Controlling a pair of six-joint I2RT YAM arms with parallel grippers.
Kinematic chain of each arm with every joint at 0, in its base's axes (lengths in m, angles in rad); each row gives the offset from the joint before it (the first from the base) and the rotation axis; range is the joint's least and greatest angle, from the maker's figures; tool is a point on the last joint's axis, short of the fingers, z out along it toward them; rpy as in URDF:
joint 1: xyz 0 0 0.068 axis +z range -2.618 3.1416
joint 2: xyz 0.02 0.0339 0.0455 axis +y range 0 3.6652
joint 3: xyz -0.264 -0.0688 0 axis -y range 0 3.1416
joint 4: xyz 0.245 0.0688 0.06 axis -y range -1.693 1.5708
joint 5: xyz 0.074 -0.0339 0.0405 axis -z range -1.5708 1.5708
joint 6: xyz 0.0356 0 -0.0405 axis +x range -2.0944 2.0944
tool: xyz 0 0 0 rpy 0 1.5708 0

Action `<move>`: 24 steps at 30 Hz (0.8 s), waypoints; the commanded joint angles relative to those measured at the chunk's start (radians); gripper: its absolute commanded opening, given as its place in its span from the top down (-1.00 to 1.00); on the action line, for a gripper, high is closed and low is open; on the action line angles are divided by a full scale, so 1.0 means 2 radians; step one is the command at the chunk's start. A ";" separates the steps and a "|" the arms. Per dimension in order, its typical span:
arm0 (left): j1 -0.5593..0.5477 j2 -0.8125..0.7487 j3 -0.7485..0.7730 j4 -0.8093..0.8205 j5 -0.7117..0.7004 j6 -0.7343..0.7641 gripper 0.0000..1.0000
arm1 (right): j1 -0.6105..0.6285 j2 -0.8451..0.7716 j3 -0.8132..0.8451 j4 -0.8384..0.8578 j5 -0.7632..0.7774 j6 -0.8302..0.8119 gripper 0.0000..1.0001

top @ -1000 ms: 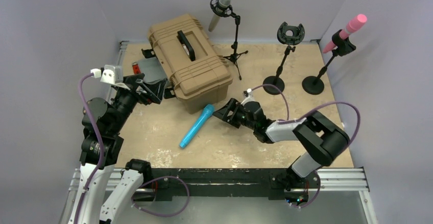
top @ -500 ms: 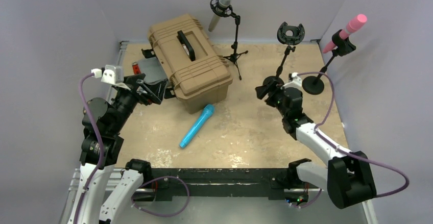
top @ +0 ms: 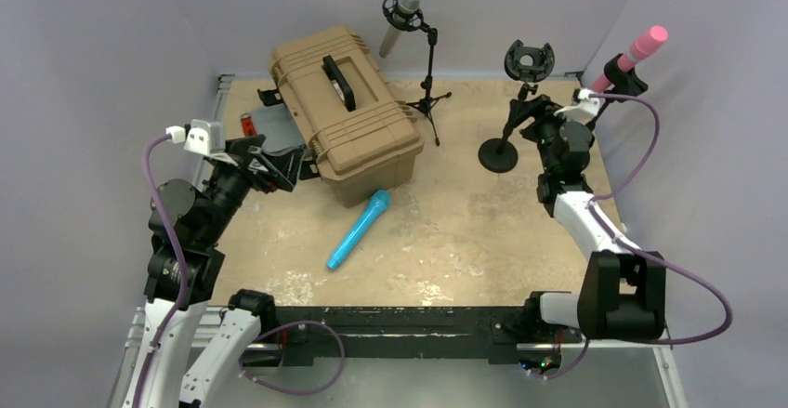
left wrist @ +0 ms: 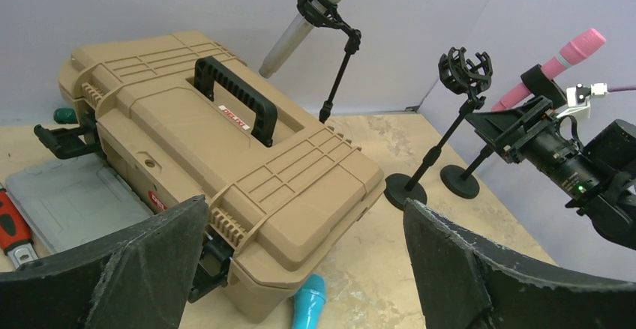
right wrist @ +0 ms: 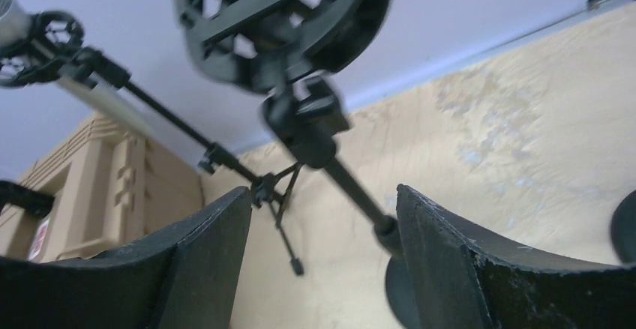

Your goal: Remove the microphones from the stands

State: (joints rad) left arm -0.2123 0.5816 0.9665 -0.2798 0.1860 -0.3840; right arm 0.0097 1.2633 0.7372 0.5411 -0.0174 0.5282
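A pink microphone [top: 641, 47] sits in the clip of a stand at the far right; it also shows in the left wrist view [left wrist: 561, 61]. A grey microphone [top: 400, 18] sits in a tripod stand at the back. Between them is a stand with an empty clip [top: 528, 59]. A blue microphone [top: 358, 231] lies flat on the table. My right gripper [top: 528, 115] is open and empty, with the empty stand's pole [right wrist: 352, 186] between its fingers, close to the right one. My left gripper [top: 279, 162] is open and empty beside the tan case.
A tan hard case [top: 344, 115] with a black handle stands at the back left, with a grey tray and a red tool [left wrist: 15, 228] to the left of it. The empty stand's round base [top: 499, 155] is left of my right arm. Walls close the table at the back and right.
My right arm has swung from the table's middle, near the blue microphone, to the far right by the empty stand. The left arm has not moved.
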 commanded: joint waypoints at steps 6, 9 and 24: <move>-0.009 -0.007 0.009 0.000 -0.004 0.002 -1.00 | -0.032 0.076 0.037 0.131 -0.087 -0.043 -0.13; -0.010 -0.005 0.010 0.000 -0.005 0.002 -1.00 | -0.032 0.073 0.037 0.135 -0.111 -0.038 -0.17; -0.013 -0.003 0.011 0.000 0.000 0.002 -0.99 | -0.113 0.103 0.110 0.078 -0.251 0.110 -0.45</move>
State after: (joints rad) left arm -0.2317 0.5739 0.9668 -0.3023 0.1795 -0.3836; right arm -0.2039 1.4361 0.8761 0.6716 -0.3801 0.6720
